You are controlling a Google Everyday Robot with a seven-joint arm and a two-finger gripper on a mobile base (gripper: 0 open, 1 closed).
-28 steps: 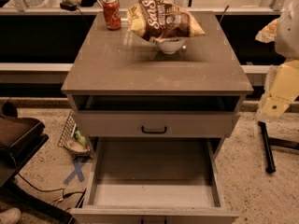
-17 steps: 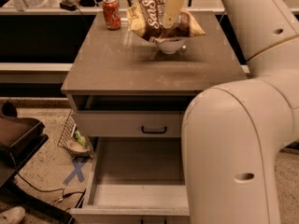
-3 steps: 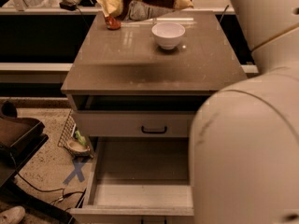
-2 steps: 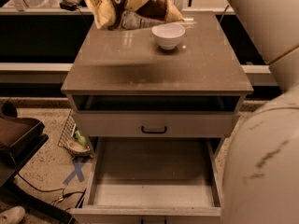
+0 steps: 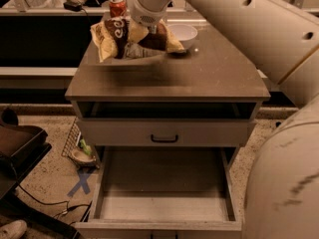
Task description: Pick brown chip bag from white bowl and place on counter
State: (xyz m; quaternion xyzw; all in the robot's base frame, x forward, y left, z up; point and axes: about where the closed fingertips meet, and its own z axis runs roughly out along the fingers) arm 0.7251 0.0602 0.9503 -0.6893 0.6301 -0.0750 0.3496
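Note:
The brown chip bag, crinkly with tan-yellow ends, hangs just above the back left part of the counter. My gripper is shut on the bag's right part, and my arm comes down from the upper right. The bag casts a shadow on the counter under it. The white bowl stands empty on the counter's back, just right of the bag.
An orange-red soda can stands at the counter's back left, behind the bag. The bottom drawer is pulled open and empty. A closed drawer with a black handle is above it. A dark chair and floor clutter sit left.
The bag was lifted out of the bowl, carried left, and now hangs lower and further forward over the counter's left side. The bowl is left empty.

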